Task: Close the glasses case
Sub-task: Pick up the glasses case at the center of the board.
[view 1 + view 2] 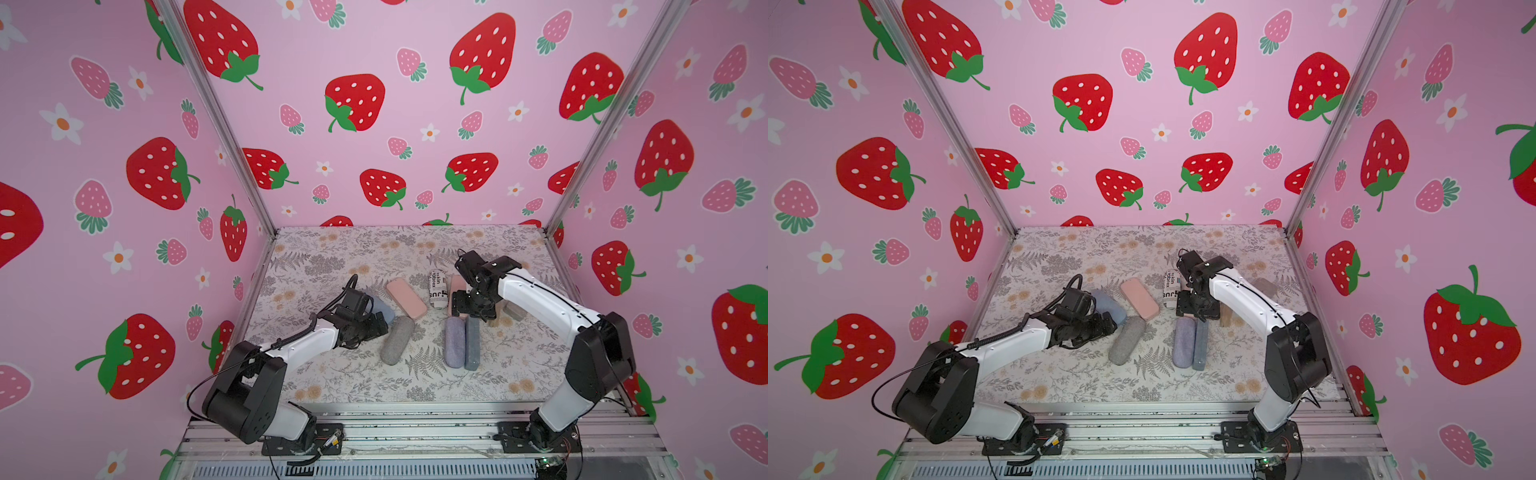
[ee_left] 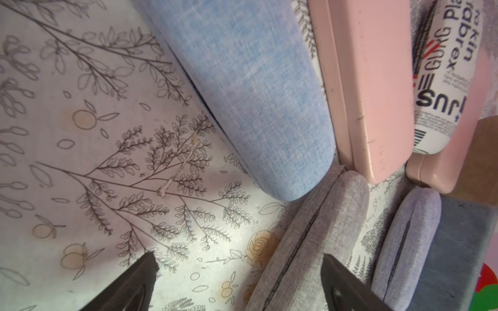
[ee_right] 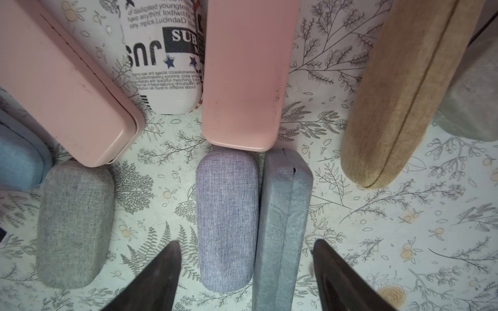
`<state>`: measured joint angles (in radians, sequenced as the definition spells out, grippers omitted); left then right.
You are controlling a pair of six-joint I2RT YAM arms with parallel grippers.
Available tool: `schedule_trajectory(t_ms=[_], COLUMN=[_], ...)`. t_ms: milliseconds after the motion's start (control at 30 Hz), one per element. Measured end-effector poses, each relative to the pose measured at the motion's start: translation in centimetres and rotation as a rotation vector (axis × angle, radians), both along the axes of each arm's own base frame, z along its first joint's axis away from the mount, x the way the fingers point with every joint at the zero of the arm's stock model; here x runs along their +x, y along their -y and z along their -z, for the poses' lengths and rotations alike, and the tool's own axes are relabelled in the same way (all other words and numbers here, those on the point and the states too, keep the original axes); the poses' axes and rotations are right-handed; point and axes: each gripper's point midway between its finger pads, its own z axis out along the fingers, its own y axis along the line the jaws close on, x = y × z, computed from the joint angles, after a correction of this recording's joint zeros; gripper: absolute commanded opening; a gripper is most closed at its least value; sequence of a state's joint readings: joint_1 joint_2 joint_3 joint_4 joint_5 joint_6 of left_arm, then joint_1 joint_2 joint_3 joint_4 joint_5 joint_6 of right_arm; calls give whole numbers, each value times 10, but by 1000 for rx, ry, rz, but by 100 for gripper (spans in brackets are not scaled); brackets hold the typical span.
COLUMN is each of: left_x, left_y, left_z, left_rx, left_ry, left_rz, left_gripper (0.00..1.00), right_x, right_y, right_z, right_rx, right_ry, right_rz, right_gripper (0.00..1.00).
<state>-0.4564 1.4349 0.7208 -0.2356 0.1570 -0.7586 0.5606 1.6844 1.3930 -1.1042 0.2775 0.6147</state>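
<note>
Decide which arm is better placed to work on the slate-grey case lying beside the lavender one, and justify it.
Probably the right arm. Its open jaws hang above the slate-grey case and lavender case, both framed in its wrist view. The left arm sits farther off, by the blue case.

Glasses case (image 1: 453, 342) just right of, touching, neighbouring case (image 1: 472, 343), on table (image 1: 332, 257).
</note>
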Motion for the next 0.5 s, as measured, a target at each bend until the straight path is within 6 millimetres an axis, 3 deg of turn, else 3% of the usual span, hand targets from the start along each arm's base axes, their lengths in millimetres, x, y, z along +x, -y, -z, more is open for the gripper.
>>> schedule_trajectory(t_ms=[267,500], left_x=[-6,-7], left_y=[-3,-3], left_z=[2,4], left_rx=[2,5], left_ry=[-6,-13], left_rz=[-2,-2], left_gripper=[95,94], right_x=[21,40], right_y=[30,75], right_z=[1,9], right_rx=[-183,-219], right_ry=[9,-18], right_rz=[64,166], right_gripper=[81,81])
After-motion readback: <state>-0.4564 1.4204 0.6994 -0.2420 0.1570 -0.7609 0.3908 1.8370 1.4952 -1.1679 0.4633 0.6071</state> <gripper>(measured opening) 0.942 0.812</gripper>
